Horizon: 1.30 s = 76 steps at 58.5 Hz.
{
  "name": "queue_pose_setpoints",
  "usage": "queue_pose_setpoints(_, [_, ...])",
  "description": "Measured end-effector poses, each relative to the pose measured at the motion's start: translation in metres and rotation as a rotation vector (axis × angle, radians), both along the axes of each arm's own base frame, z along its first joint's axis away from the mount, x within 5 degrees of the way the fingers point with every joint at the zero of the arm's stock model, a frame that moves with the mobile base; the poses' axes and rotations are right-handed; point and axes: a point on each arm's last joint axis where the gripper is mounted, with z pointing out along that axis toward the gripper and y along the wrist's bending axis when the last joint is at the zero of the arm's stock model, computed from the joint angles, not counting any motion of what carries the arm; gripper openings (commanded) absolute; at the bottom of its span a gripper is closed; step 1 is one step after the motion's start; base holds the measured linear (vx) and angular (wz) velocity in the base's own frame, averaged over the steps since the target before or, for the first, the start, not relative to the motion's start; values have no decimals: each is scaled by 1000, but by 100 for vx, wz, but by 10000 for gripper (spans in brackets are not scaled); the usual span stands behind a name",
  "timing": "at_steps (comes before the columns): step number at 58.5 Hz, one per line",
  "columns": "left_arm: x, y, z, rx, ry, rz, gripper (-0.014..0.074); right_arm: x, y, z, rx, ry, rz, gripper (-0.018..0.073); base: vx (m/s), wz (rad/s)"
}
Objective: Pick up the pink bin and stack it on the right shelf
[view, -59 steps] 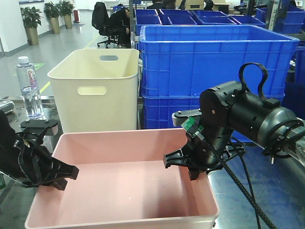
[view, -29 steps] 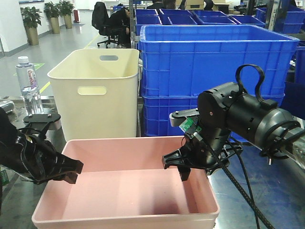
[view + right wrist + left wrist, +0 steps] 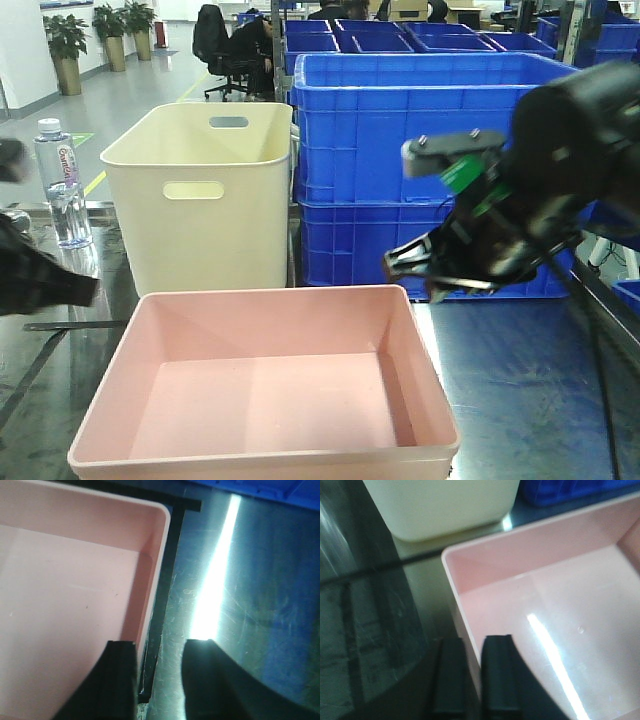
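Front view: the pink bin (image 3: 265,385) sits on the dark right shelf (image 3: 520,390), both grippers apart from it.
Left wrist: left gripper (image 3: 472,677) fingers nearly closed, empty, raised clear of the bin.
Right wrist: right gripper (image 3: 159,677) fingers open, raised clear of the bin.
Progress: placing looks done; release complete.

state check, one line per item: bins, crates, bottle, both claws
pink bin: upright, empty, resting on the right shelf, ungripped
cream bin: upright behind the pink bin
blue crates: stacked
water bottle: upright, capped
left claw: open, raised clear of the pink bin
right claw: open, raised clear of the pink bin
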Motion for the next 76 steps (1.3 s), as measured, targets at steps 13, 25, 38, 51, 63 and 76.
queue_pose_setpoints(13, [-89, 22, 1, -38, -233, 7, -8, -62, -29, 24, 34, -170, 36, -14, 0, 0])
queue_pose_setpoints(25, [-158, 38, -68, -74, -319, 19, -8, -132, -54, -25, 140, -467, 150, -12, 0, 0])
queue_pose_setpoints(38, [-179, 42, -104, -108, -359, 27, -8, -169, -61, -105, 210, -609, 249, -9, 0, 0])
queue_pose_setpoints(51, [-178, 42, -102, -119, -398, 33, -8, -171, -58, -116, 237, -695, 297, -8, 0, 0])
queue_pose_setpoints(63, [-178, 42, -102, -119, -398, 33, -8, -171, -58, -115, 238, -703, 300, -8, 0, 0])
queue_pose_setpoints(76, [-178, 42, -102, -119, -398, 33, -8, -171, -58, -115, 238, -703, 300, -8, 0, 0])
